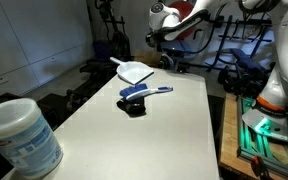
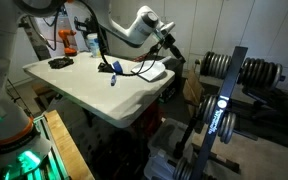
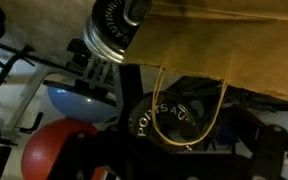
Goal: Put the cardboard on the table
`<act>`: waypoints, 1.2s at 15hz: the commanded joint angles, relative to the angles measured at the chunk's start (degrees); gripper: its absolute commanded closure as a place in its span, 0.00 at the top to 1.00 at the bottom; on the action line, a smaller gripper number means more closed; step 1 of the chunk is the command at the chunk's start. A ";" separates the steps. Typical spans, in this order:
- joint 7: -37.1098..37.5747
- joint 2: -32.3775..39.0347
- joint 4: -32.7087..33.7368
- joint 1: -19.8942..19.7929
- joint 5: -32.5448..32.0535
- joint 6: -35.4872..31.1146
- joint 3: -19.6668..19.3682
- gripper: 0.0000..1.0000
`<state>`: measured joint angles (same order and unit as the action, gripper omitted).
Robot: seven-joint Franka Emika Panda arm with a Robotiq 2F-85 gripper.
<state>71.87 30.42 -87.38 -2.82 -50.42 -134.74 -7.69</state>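
In the wrist view the brown cardboard [image 3: 219, 45] fills the top of the picture, flat and close to the camera, with a thin yellowish loop [image 3: 189, 110] hanging below it. I can make it out in both exterior views. The gripper [image 1: 165, 37] is just beyond the far end of the white table [image 1: 174, 130], off its edge; it also shows in an exterior view [image 2: 169, 43] past the table [image 2: 84, 90] corner. Its fingers are only dark shapes at the bottom of the wrist view [image 3: 184, 165]. They do not grip the cardboard.
On the table lie a white dustpan [image 1: 134, 71], a blue brush [image 1: 144, 92] and a small black object [image 1: 134, 107]. A white tub [image 1: 19, 135] stands close to the camera. Below the gripper are weight plates [image 3: 174, 115], a red ball [image 3: 59, 145] and a weight rack [image 2: 219, 95].
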 commanded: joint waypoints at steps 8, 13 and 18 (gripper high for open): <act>8.96 14.74 15.54 0.88 1.43 -7.79 -5.87 1.00; 10.09 17.76 18.69 0.90 2.61 -10.06 -6.72 1.00; 12.54 20.13 21.28 0.99 4.18 -12.34 -7.71 1.00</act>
<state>82.45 47.73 -69.06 -2.35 -48.37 -144.80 -13.69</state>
